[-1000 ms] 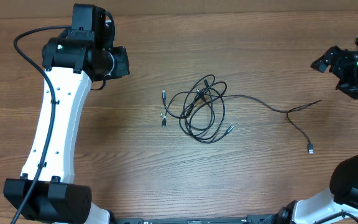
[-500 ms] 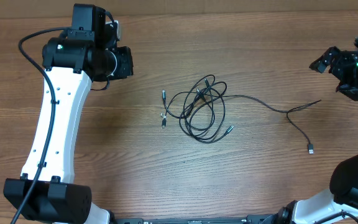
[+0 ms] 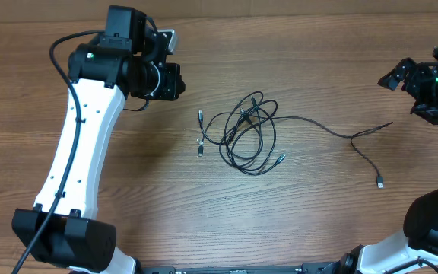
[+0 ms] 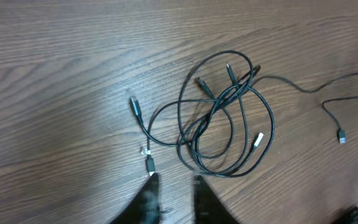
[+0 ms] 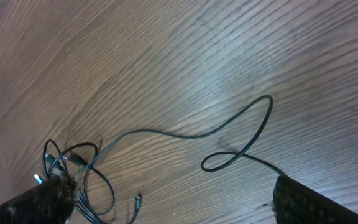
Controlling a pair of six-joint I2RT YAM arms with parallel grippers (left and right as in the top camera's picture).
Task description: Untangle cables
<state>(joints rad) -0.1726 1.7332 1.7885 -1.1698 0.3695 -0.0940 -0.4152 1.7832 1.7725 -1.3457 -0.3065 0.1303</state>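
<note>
The cables [image 3: 247, 134] lie as a tangled bundle of thin black loops at the table's middle. One long strand [image 3: 322, 125] runs right and ends in a silver-tipped plug [image 3: 380, 183]. In the left wrist view the tangle [image 4: 224, 121] lies above my fingers, and a small plug [image 4: 150, 165] lies just off the left fingertip. My left gripper [image 3: 172, 81] [image 4: 174, 186] is open and empty, up and left of the tangle. My right gripper [image 3: 398, 76] [image 5: 166, 202] is wide open and empty at the far right. Its view shows the strand's loop [image 5: 241, 149] and the tangle [image 5: 73, 165].
Bare wooden tabletop [image 3: 303, 221] surrounds the cables. The left arm's white link [image 3: 71, 160] crosses the left side, and its thick black cable [image 3: 61, 46] arcs above it. The right arm's base [image 3: 436, 221] sits at the lower right corner.
My left arm has swung to the right, bringing its gripper closer to the tangle. The right arm and the cables have not moved.
</note>
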